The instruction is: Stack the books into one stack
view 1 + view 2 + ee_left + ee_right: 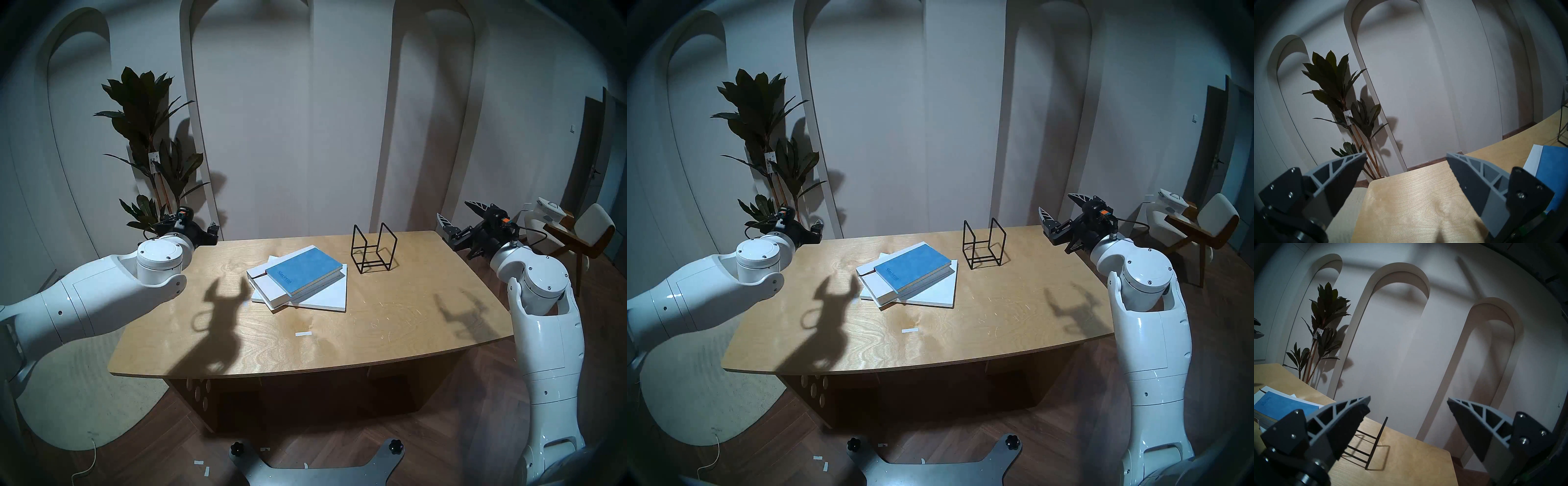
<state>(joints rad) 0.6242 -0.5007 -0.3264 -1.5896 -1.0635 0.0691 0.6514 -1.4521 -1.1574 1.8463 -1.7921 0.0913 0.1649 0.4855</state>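
Note:
Three books lie in one pile at the middle of the wooden table [390, 325]. The blue notebook [303, 270] is on top, on the thick white hardcover [268, 292], which rests askew on the large thin white booklet [330, 298]. My left gripper [207, 233] hangs open and empty over the table's far left corner, well left of the pile. The left wrist view shows its fingers [1473, 179] spread wide, with the blue notebook [1551, 171] at the right edge. My right gripper [453, 208] stands open and empty beyond the far right corner. The right wrist view shows the blue notebook [1279, 405] at the left.
A black wire rack [373, 261] stands just right of the pile near the far edge. A small white strip [303, 334] lies on the table in front of the pile. A tall potted plant [149, 135] stands behind the left corner. A chair [576, 237] is off to the right.

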